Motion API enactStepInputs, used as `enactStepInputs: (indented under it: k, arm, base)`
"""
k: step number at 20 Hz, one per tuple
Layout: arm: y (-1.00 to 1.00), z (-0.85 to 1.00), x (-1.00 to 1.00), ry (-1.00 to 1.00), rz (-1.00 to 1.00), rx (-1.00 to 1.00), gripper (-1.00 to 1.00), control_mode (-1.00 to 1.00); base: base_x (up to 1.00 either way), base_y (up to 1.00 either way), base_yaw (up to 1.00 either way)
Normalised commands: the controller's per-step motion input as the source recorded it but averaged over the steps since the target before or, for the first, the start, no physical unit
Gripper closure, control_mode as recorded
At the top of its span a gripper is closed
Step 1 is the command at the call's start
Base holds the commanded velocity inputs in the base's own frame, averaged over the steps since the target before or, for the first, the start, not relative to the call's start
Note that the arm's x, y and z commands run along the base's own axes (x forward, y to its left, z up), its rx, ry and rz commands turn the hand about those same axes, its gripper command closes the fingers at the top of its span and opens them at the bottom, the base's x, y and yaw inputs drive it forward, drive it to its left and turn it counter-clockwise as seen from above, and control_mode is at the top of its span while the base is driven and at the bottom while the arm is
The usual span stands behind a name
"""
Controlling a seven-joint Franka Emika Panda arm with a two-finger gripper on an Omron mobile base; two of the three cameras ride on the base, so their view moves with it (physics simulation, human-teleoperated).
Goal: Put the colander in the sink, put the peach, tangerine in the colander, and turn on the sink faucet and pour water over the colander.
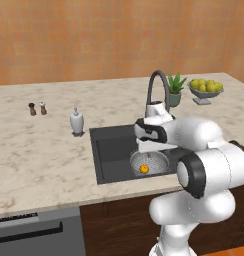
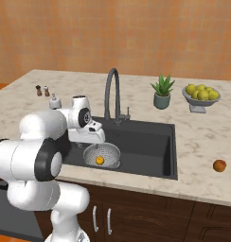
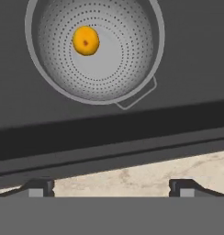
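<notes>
In the left base view we see the round perforated silver colander [image 1: 150, 163] sitting in the dark grey rectangular sink [image 1: 110, 150], a small orange tangerine [image 1: 144, 169] inside it. In the right base view, a reddish-orange round peach [image 2: 219, 165] lies on the pale marble counter [image 2: 202, 137], well apart. In the hand view our gripper [image 3: 111, 188] hangs empty, jaws spread wide, above the sink's edge

Both base cameras are looking forward and down from either side, sharing the dark grey rectangular sink [image 1: 111, 150]; the hand camera is peering closely into the perforated silver colander [image 3: 132, 69].
</notes>
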Motion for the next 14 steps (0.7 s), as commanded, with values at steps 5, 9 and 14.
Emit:
enactStepInputs:
  k: [5, 9, 14]
  arm:
    - [-0.32, 0.44, -0.62, -0.08, 0.00, -0.01, -1.00, -1.00]
    - [-0.42, 0.38, -0.56, -0.05, 0.00, -0.02, -1.00, -1.00]
    - [-0.62, 0.24, -0.26, -0.05, 0.00, -0.10, -1.00, -1.00]
  base:
    - [0.00, 0.00, 0.00]
    - [0.00, 0.00, 0.00]
    - [0.00, 0.00, 0.00]
